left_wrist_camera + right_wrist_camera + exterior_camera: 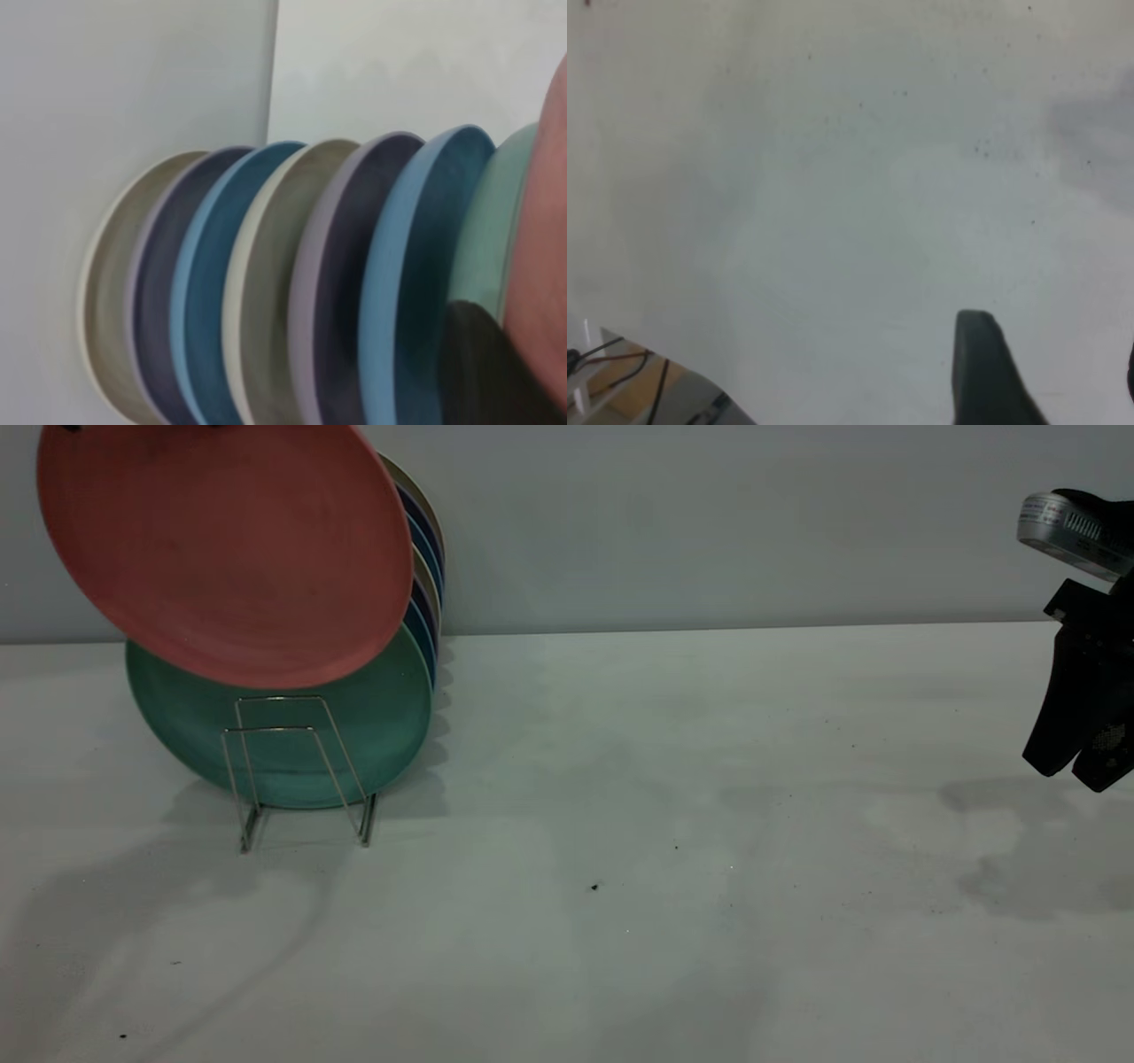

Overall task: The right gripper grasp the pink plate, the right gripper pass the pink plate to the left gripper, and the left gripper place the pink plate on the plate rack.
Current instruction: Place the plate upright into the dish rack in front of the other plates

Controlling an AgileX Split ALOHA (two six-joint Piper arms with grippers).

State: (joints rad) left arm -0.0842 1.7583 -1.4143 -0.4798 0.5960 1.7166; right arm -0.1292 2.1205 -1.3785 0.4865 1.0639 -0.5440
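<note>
The pink plate [226, 549] hangs tilted in the air at the upper left, over the front of the plate rack [297, 771] and overlapping the teal-green plate [266, 757] that stands in it. My left gripper [521, 354] is above the top edge of the exterior view. In the left wrist view one dark finger [478, 372] lies against the pink plate's rim [551, 221], so it is shut on the plate. My right gripper [1076, 769] hangs at the far right above the table, open and empty; it also shows in the right wrist view [1054, 372].
Behind the teal-green plate stand several more plates [266, 292] in the rack: blue, dark purple and beige. The rack's two front wire loops hold nothing. The white table [664, 868] runs back to a grey wall.
</note>
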